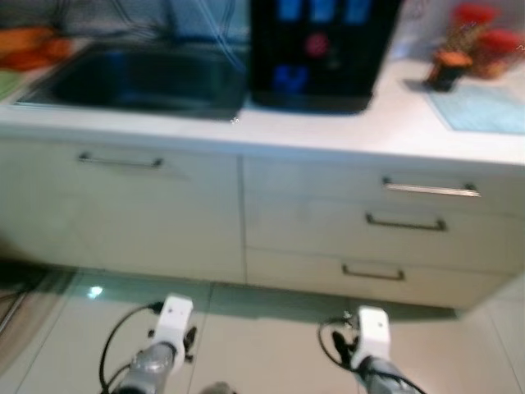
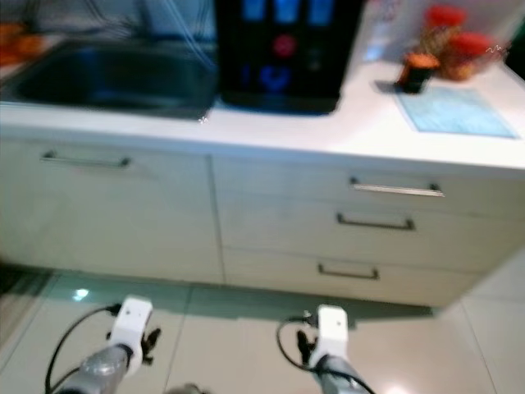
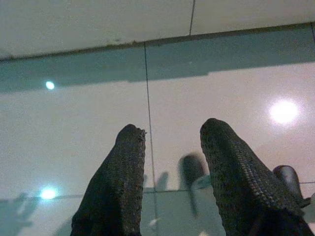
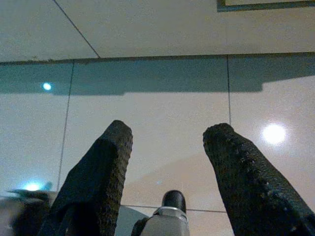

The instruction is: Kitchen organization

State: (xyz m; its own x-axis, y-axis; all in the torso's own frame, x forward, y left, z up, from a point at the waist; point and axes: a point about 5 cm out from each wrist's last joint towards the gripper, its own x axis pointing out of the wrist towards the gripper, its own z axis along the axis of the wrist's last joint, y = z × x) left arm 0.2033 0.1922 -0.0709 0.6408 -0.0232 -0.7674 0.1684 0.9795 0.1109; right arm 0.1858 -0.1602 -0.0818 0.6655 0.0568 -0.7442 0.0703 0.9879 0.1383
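Counter [image 1: 328, 131] ahead holds sink [image 1: 131, 78] and black appliance [image 1: 320, 49], drawers [image 1: 394, 222] below. My left gripper [image 3: 170, 142] and right gripper [image 4: 170, 140] hang low over tiled floor [image 3: 74, 128], fingers spread, holding nothing.

We see a pale countertop [image 1: 328, 131] with a dark sink [image 1: 135, 78] sunk near its left end, a black appliance [image 1: 320, 53] at its middle, and a light blue mat [image 1: 484, 107] toward its right end.
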